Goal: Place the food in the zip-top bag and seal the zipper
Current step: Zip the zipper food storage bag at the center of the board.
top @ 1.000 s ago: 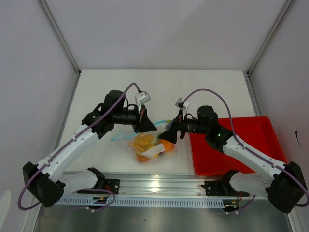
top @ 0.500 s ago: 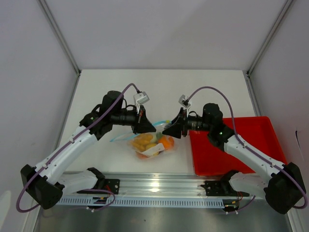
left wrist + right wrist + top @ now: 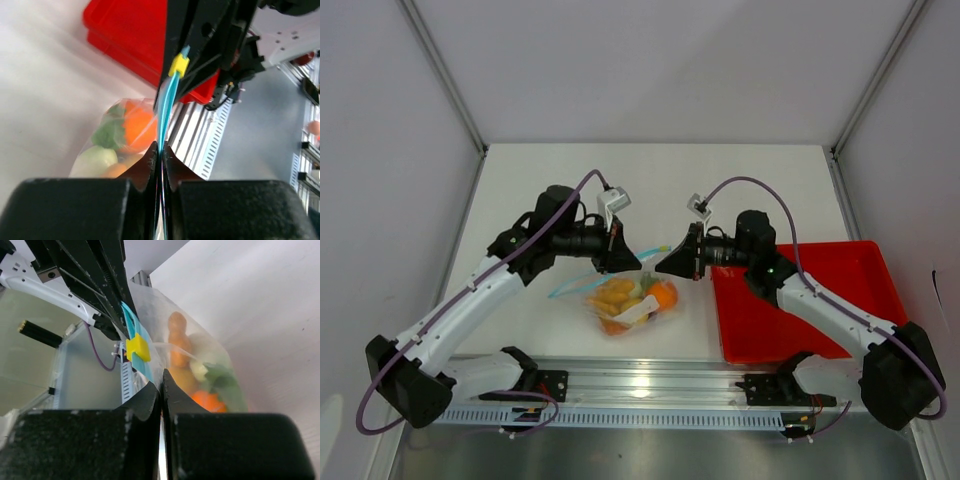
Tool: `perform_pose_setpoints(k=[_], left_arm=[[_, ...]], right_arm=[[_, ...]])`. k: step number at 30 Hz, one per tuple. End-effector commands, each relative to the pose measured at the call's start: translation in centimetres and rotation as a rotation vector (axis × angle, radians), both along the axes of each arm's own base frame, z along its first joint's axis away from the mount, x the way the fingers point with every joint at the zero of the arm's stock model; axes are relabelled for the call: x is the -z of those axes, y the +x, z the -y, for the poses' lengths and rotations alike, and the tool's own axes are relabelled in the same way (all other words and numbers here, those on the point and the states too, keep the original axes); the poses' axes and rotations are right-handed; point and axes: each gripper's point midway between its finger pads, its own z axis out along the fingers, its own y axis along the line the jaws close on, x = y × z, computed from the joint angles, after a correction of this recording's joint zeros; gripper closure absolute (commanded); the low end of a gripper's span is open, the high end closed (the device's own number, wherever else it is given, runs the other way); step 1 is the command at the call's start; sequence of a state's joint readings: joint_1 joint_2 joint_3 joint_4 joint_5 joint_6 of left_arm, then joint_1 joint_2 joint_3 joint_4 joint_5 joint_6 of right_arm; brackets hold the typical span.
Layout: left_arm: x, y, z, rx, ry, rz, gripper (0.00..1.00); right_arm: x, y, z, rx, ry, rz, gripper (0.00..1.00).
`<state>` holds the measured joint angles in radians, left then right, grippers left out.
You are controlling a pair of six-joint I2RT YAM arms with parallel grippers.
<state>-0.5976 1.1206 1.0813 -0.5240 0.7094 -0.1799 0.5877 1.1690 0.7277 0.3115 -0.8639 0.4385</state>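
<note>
Already the food (image 3: 663,294) sits inside the zip-top bag (image 3: 603,312), which sags near the middle of the table's (image 3: 650,190) near edge. Just beyond it, the zipper (image 3: 167,100) stretches taut between both hands. The left hand (image 3: 619,260) is clenched partway along it and the right hand (image 3: 667,264) on one end. A yellow slider (image 3: 178,65) rides between them. Sealing seems left; how much is closed is unclear.

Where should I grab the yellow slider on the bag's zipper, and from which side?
Probably pinch the yellow slider across its two broad faces, from above the zipper: it straddles the edge-up strip, so those faces stick out either side.
</note>
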Motion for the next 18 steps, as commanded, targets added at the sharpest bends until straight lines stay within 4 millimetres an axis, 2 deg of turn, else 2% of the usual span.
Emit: perform_pose_setpoints(k=[1, 4, 5, 10, 12, 14, 18], left_arm=[[-0.6, 2.0, -0.1, -0.097, 0.045, 0.01, 0.93], [-0.8, 3.2, 0.0, -0.138, 0.063, 0.015, 0.85], [-0.7, 3.6, -0.1, -0.16, 0.073, 0.017, 0.76], [-1.7, 5.2, -0.3, -0.218, 0.085, 0.059, 0.6], [-2.4, 5.5, -0.6, -0.239, 0.081, 0.086, 0.48], [-3.3, 5.1, -0.8, -0.233, 0.061, 0.124, 0.38], [-5.9, 4.3, -1.2, -0.208, -0.001, 0.233, 0.33]], right_arm=[[-1.1, 0.4, -0.8, 0.01, 0.045, -0.046, 1.0], [-1.1, 0.5, -2.0, 0.035, 0.044, -0.098, 1.0], [-1.3, 0.7, -2.3, 0.042, 0.036, -0.113, 1.0], [-0.4, 2.0, -3.1, 0.105, 0.01, -0.179, 1.0], [-0.2, 2.0, -3.2, 0.105, -0.001, -0.18, 1.0], [-0.2, 1.8, -3.3, 0.091, -0.003, -0.172, 1.0], [-0.3, 1.1, -3.0, 0.056, -0.014, -0.113, 1.0]])
